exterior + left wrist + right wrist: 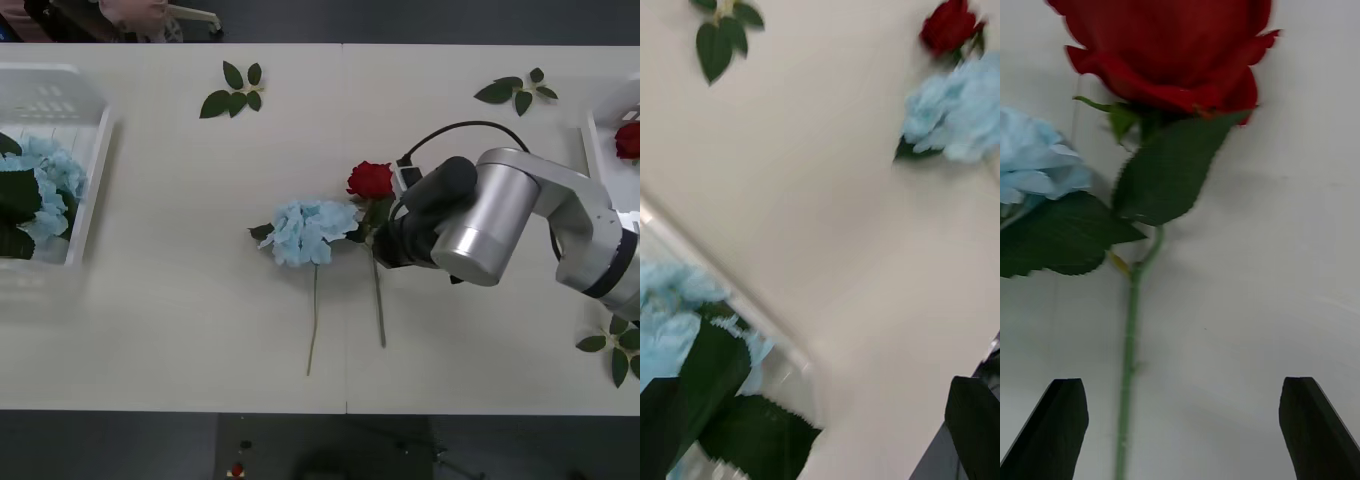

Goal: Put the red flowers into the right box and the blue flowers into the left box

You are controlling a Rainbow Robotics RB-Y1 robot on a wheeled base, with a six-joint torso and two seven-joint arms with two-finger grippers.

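Mid-table I see a rose [370, 180] lying flat, its stem running back toward me. A hydrangea cluster [308, 230] lies just beside it on the left, leaves touching. My right gripper [1180, 427] sits over the rose stem, fingers spread, one either side. Left box [85, 215] at the table's left edge, flowers [45, 190] inside. Right box [600, 160] at the right edge, one rose [628, 140] in it. Leaf sprigs [235, 90] lie along the far side.
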